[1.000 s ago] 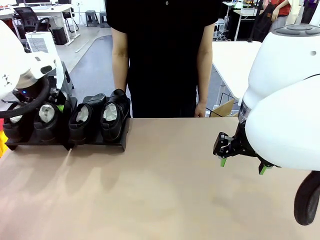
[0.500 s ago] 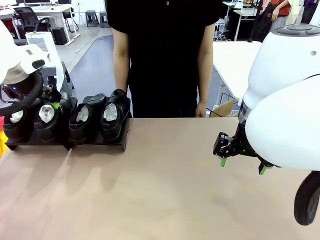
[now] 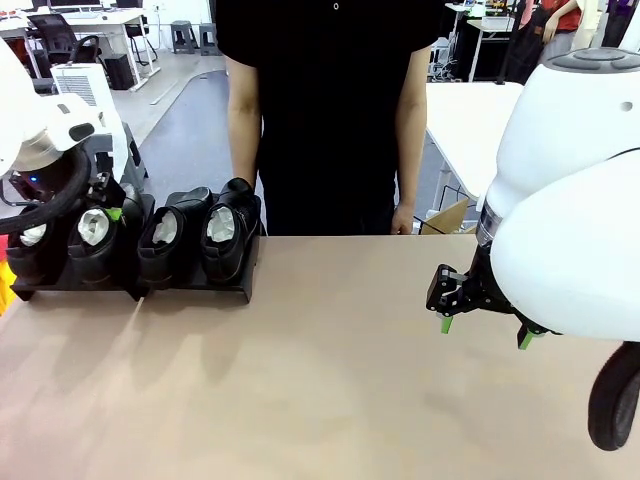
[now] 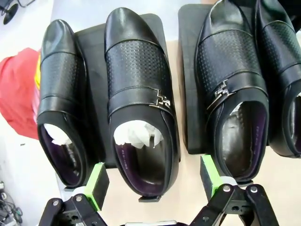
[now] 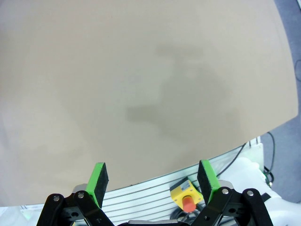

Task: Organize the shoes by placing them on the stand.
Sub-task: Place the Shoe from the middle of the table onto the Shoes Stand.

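Observation:
Several glossy black shoes (image 3: 162, 238) stand side by side on the low black stand (image 3: 190, 290) at the table's far left. In the left wrist view, one shoe (image 4: 138, 89) with white paper inside lies straight ahead on the stand (image 4: 94, 42). A second shoe (image 4: 61, 94) lies to its left and a third shoe (image 4: 233, 80) to its right. My left gripper (image 4: 153, 181) hangs open above the heel of the middle one and holds nothing. Its wrist hovers over the left pair, the left gripper (image 3: 108, 208) partly hidden. My right gripper (image 3: 485, 328) hangs open and empty over bare table (image 5: 141, 70) at the right.
A person in black (image 3: 320, 100) stands at the far edge, hands down, just behind the stand. A red object (image 4: 19, 89) lies beyond the table's left edge. A yellow box with a red button (image 5: 186, 197) sits below the table's near edge.
My left arm has barely moved and still hangs over the left pair of shoes, partly covering them. The right arm and the shoes have not moved.

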Tool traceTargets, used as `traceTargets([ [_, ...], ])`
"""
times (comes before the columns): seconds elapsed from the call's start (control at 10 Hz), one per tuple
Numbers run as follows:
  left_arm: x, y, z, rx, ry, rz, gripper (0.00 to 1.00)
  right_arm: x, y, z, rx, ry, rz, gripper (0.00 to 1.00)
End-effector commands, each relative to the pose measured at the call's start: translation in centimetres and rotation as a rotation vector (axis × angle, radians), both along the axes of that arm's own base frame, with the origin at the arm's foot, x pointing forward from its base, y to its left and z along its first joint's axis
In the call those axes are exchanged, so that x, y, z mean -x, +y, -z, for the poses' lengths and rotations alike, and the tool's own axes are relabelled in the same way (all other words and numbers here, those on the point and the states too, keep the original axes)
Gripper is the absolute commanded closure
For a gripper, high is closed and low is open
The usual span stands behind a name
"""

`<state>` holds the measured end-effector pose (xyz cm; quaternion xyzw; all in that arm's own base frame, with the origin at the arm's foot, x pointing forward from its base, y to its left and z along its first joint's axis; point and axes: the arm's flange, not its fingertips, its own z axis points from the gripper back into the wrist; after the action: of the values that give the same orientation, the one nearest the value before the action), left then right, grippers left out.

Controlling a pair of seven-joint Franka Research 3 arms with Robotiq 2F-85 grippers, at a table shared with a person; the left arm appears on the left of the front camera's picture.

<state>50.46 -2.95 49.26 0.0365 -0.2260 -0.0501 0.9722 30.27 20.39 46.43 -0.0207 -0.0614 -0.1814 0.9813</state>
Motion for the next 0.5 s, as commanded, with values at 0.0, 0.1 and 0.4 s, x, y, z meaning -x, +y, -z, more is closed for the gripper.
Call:
traceTargets([
  [0.0, -0.16, 0.04, -0.22, 0.001, -0.006, 0.0, 0.0, -0.39, -0.16, -0.47, 0.004, 0.004, -0.022, 0.0],
  [0.1, -0.16, 0.04, -0.22, 0.001, -0.006, 0.0, 0.0, -0.39, -0.16, -0.47, 0.004, 0.004, -0.022, 0.0],
  [0.4, -0.16, 0.04, -0.22, 0.001, -0.006, 0.0, 0.0, -0.39, -0.16, -0.47, 0.004, 0.004, -0.022, 0.0],
])
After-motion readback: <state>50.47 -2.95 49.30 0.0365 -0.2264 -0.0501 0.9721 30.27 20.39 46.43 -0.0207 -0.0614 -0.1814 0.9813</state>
